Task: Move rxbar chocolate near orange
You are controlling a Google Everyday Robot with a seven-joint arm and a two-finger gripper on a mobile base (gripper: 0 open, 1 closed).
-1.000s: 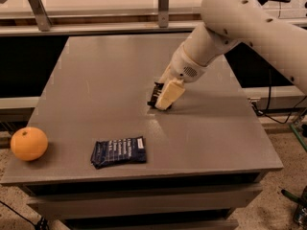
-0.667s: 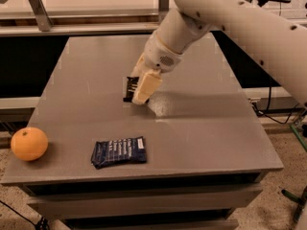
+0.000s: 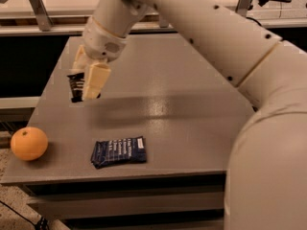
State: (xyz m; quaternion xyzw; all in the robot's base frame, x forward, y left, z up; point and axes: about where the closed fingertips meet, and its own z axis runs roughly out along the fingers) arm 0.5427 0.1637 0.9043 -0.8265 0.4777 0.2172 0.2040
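Note:
My gripper [image 3: 85, 85] is over the left part of the grey table [image 3: 182, 95], held above the surface. It is shut on the rxbar chocolate [image 3: 75, 87], a small black wrapper with white lines that hangs on edge between the cream fingers [image 3: 96, 80]. The orange [image 3: 29, 143] sits on the table's front left corner, below and to the left of the gripper, well apart from it.
A wider dark-blue packet [image 3: 119, 151] with white text lies flat near the front edge, right of the orange. My white arm [image 3: 268, 128] fills the right side of the view. Metal rails run behind the table.
My gripper has carried the black bar leftward across the table, from right of centre to the left part, closer to the orange. The orange and blue packet have not moved.

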